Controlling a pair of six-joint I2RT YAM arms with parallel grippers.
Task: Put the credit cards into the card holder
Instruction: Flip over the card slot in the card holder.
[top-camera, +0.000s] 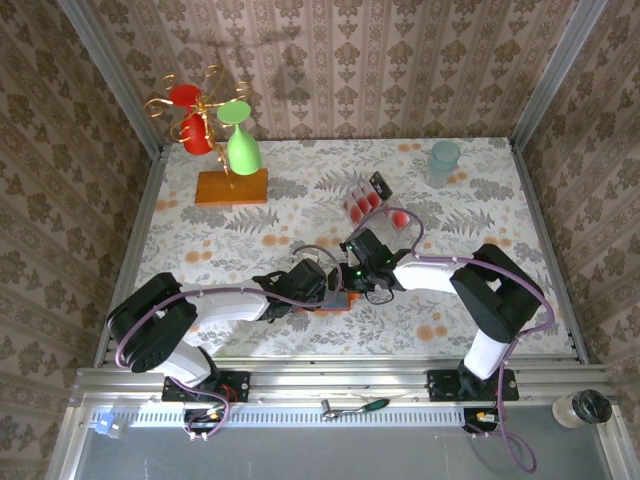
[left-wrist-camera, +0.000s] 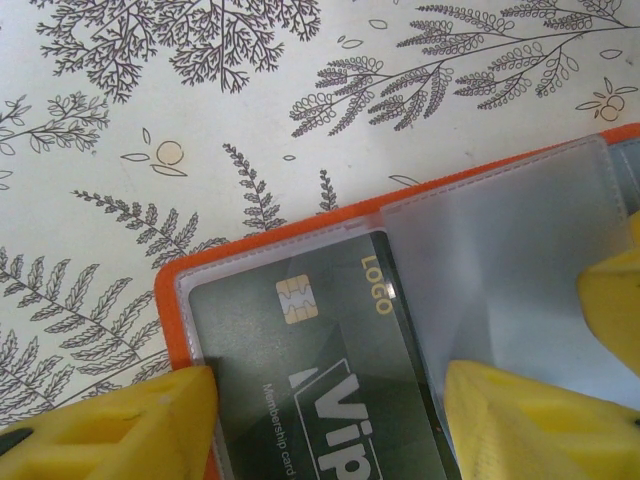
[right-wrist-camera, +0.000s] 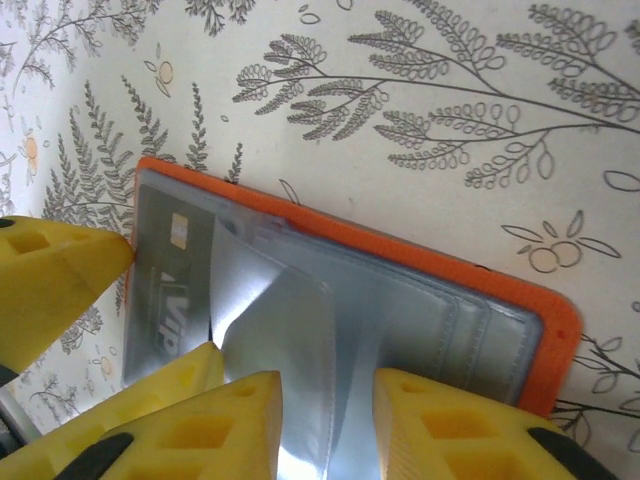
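Both arms meet over the open card holder (top-camera: 338, 303), which lies at the near centre of the surface (top-camera: 300, 215). The left gripper (left-wrist-camera: 330, 400), with its fingers partly closed, sits over the holder's grey inside, astride a dark card (left-wrist-camera: 300, 340) already tucked in a pocket. The right gripper (right-wrist-camera: 325, 400) stands narrowly parted around a raised clear sleeve (right-wrist-camera: 290, 330); whether it pinches the sleeve cannot be told. More cards (top-camera: 365, 200) lie fanned farther back, right of centre.

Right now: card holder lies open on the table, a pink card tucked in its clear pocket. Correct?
Not pink. The card in the card holder pocket is dark grey-black with a gold chip, as the left wrist view shows. The rest holds.
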